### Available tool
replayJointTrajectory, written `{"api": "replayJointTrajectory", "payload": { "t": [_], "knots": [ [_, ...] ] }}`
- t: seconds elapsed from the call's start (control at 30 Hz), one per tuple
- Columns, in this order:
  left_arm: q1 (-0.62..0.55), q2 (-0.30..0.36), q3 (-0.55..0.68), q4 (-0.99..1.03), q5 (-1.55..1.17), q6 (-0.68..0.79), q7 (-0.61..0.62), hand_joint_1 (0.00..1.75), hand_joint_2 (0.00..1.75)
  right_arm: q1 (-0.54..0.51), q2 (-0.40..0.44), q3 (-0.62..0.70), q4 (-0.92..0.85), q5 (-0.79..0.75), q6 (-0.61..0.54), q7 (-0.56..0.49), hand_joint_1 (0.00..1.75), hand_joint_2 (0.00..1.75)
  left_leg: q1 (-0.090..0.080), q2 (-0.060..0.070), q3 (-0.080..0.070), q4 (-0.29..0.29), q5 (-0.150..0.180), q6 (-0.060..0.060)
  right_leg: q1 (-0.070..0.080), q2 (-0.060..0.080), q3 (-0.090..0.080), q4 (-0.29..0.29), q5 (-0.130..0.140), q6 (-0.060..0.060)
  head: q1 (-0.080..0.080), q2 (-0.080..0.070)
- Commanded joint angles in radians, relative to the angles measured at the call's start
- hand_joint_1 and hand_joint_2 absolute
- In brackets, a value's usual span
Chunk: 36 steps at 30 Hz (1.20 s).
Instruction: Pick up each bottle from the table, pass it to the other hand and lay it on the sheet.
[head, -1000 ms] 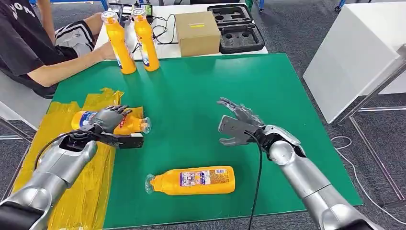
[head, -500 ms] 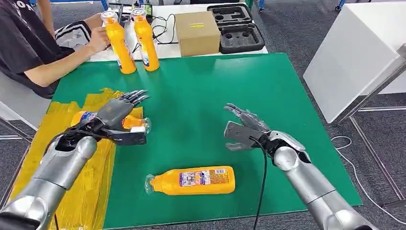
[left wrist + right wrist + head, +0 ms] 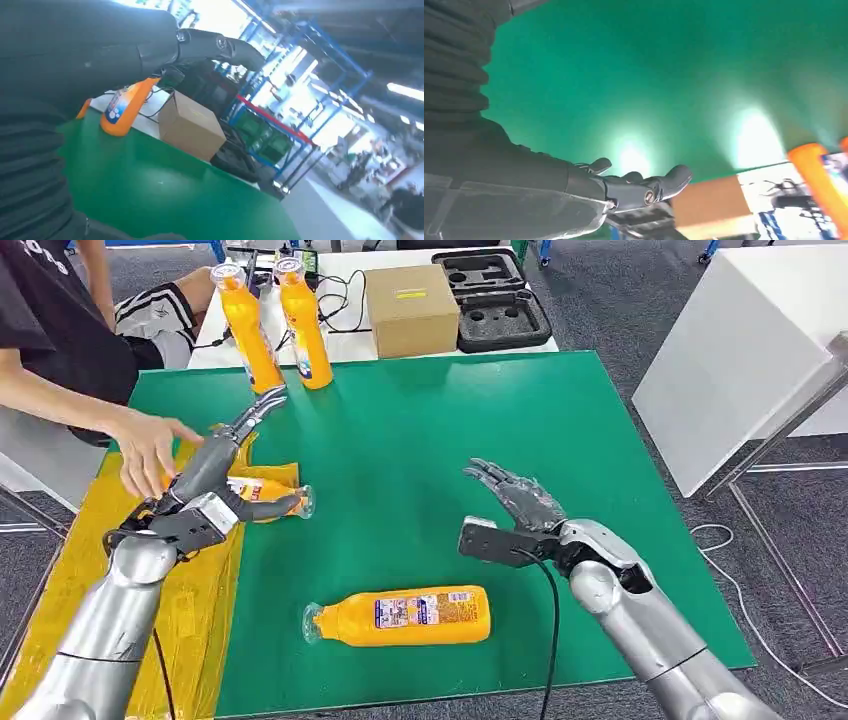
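Head view: one bottle lies on the yellow sheet, beneath my left hand, whose fingers are spread and empty. A second bottle lies on the green mat near my right hand, likewise released. A person's hand reaches in.

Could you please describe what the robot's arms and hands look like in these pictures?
Both arms are smooth, rounded silver metal. The left hand and right hand are grey, with darker slender fingers and a rounded grey thumb. A thin black cable runs along each forearm. In the wrist views, a grey ribbed cover sits behind each hand.
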Motion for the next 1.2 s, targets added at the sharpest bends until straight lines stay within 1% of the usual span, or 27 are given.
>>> {"api": "replayJointTrajectory", "payload": {
  "t": [0.03,0.1,0.17,0.2,0.23,0.3,0.33,0.4,0.43,0.5,0.53,0.67,0.73,0.77,0.8,0.83,0.9,0.97,1.03,1.1,1.13,1.2],
  "knots": [
    [-0.006,-0.131,0.072,0.196,0.035,0.013,0.025,0.00,1.75,-0.028,0.021,0.182,-0.084,0.078,-0.013,-0.013,0.00,1.75,0.000,0.000,0.006,-0.001,-0.002,-0.002,0.000,-0.002,0.006,-0.001,-0.002,-0.002,0.000,0.000],
    [0.008,-0.143,0.064,0.225,0.039,0.025,0.012,0.00,1.75,-0.011,0.016,0.213,-0.117,0.090,-0.013,-0.013,0.00,1.75,-0.001,-0.001,0.004,-0.002,-0.001,-0.001,-0.001,-0.001,0.004,-0.001,-0.001,-0.001,0.000,0.000],
    [0.013,-0.145,0.061,0.230,0.039,0.032,0.004,0.00,1.75,-0.006,0.014,0.220,-0.125,0.095,-0.016,-0.010,0.00,1.75,0.000,0.000,0.006,-0.002,-0.001,-0.001,0.000,-0.001,0.006,-0.002,-0.001,-0.001,0.000,0.000],
    [0.011,-0.146,0.062,0.233,0.043,0.031,0.006,0.00,1.75,-0.002,0.009,0.223,-0.131,0.096,-0.017,-0.011,0.00,1.75,-0.001,-0.001,0.004,-0.002,-0.001,-0.001,0.000,-0.001,0.004,-0.001,-0.001,-0.001,0.000,0.000],
    [0.009,-0.147,0.062,0.242,0.050,0.029,0.014,0.00,1.75,0.003,0.006,0.232,-0.140,0.100,-0.024,-0.019,0.00,1.75,0.000,0.000,0.008,-0.002,-0.002,-0.002,0.000,-0.002,0.007,-0.002,-0.002,-0.002,0.000,0.000],
    [0.002,-0.150,0.063,0.275,0.057,0.036,0.032,0.00,1.75,0.028,0.009,0.247,-0.162,0.103,-0.037,-0.030,0.00,1.75,0.000,-0.002,0.003,-0.001,0.000,-0.001,0.000,-0.002,0.003,-0.001,-0.001,-0.001,0.000,0.000],
    [-0.002,-0.152,0.065,0.285,0.061,0.039,0.035,0.00,1.75,0.040,0.011,0.254,-0.173,0.106,-0.046,-0.034,0.00,1.75,0.000,-0.002,0.006,-0.001,-0.002,-0.002,0.001,-0.003,0.006,-0.001,-0.002,-0.002,0.000,0.000],
    [-0.005,-0.157,0.071,0.298,0.068,0.043,0.042,0.00,1.75,0.058,0.008,0.272,-0.197,0.138,-0.077,-0.024,0.00,1.75,0.000,-0.003,0.004,-0.002,-0.001,-0.001,0.000,-0.003,0.004,-0.002,-0.001,-0.001,0.000,0.000],
    [-0.005,-0.163,0.080,0.302,0.075,0.049,0.050,0.00,1.75,0.077,0.011,0.277,-0.213,0.154,-0.098,-0.019,0.00,1.75,0.001,-0.003,0.006,-0.001,-0.002,-0.002,0.001,-0.003,0.007,-0.002,-0.002,-0.002,0.000,0.000],
    [-0.007,-0.171,0.086,0.309,0.075,0.054,0.069,0.00,1.75,0.120,0.023,0.299,-0.250,0.206,-0.132,0.011,0.00,1.75,0.000,-0.002,0.003,-0.001,-0.001,-0.001,0.000,-0.002,0.004,-0.001,-0.001,-0.001,0.000,0.000],
    [-0.011,-0.175,0.086,0.316,0.074,0.055,0.074,0.00,1.75,0.141,0.025,0.302,-0.267,0.215,-0.136,0.023,0.00,1.75,0.001,-0.003,0.007,-0.002,-0.002,-0.002,0.001,-0.003,0.007,-0.002,-0.002,-0.002,0.000,0.000],
    [-0.003,-0.187,0.090,0.320,0.070,0.066,0.093,0.00,1.75,0.207,0.036,0.284,-0.288,0.291,-0.177,0.083,0.00,1.75,0.001,-0.004,0.005,-0.002,-0.002,-0.002,0.001,-0.004,0.006,-0.002,-0.002,-0.002,0.000,0.000],
    [0.006,-0.188,0.092,0.312,0.068,0.069,0.096,0.00,1.75,0.215,0.036,0.277,-0.284,0.303,-0.180,0.086,0.00,1.75,0.000,-0.003,0.002,-0.001,-0.001,-0.001,0.000,-0.002,0.003,-0.001,-0.001,-0.001,0.000,0.000],
    [0.008,-0.187,0.093,0.312,0.068,0.069,0.095,0.00,1.75,0.213,0.035,0.274,-0.284,0.303,-0.180,0.086,0.00,1.75,0.001,-0.003,0.005,-0.001,-0.002,-0.002,0.001,-0.003,0.006,-0.002,-0.002,-0.002,0.000,0.000],
    [0.008,-0.187,0.093,0.312,0.068,0.069,0.095,0.00,1.75,0.213,0.035,0.274,-0.284,0.303,-0.180,0.086,0.00,1.75,0.000,-0.003,0.003,-0.001,-0.001,-0.001,0.000,-0.002,0.003,-0.001,-0.001,-0.001,0.000,0.000],
    [0.010,-0.187,0.092,0.308,0.066,0.066,0.099,0.00,1.75,0.217,0.036,0.266,-0.281,0.305,-0.180,0.086,0.00,1.75,0.001,-0.002,0.005,0.000,-0.003,-0.002,0.001,-0.002,0.006,-0.001,-0.003,-0.002,0.000,0.000],
    [0.019,-0.186,0.098,0.304,0.065,0.070,0.103,0.00,1.75,0.231,0.037,0.250,-0.276,0.338,-0.174,0.113,0.00,1.75,0.000,-0.002,0.003,-0.001,-0.002,-0.002,0.000,-0.002,0.004,-0.001,-0.002,-0.002,0.000,0.000],
    [0.042,-0.184,0.114,0.291,0.067,0.074,0.108,0.00,1.75,0.258,0.043,0.228,-0.275,0.391,-0.175,0.149,0.00,1.75,0.000,-0.002,0.005,-0.001,-0.002,-0.002,0.000,-0.002,0.005,-0.002,-0.002,-0.002,0.000,0.000],
    [0.055,-0.181,0.119,0.289,0.068,0.073,0.108,0.00,1.75,0.275,0.040,0.223,-0.274,0.394,-0.172,0.151,0.00,1.75,0.000,-0.001,0.006,-0.002,-0.002,-0.002,0.001,-0.002,0.006,-0.002,-0.002,-0.002,0.000,0.000],
    [0.055,-0.181,0.119,0.289,0.068,0.073,0.108,0.00,1.75,0.275,0.040,0.223,-0.274,0.394,-0.172,0.151,0.00,1.75,0.000,-0.001,0.004,-0.001,-0.002,-0.002,0.000,-0.001,0.004,-0.002,-0.002,-0.002,0.000,0.000],
    [0.056,-0.183,0.120,0.286,0.068,0.073,0.108,0.00,1.75,0.278,0.040,0.221,-0.274,0.398,-0.168,0.153,0.00,1.75,0.001,-0.001,0.006,-0.001,-0.003,-0.002,0.001,-0.001,0.006,-0.002,-0.002,-0.002,0.000,0.000],
    [0.066,-0.183,0.123,0.283,0.067,0.073,0.109,0.00,1.75,0.292,0.030,0.215,-0.268,0.395,-0.149,0.153,0.00,1.75,0.001,-0.002,0.005,-0.001,-0.003,-0.002,0.001,-0.002,0.006,-0.001,-0.003,-0.002,0.000,0.000]
  ]
}}
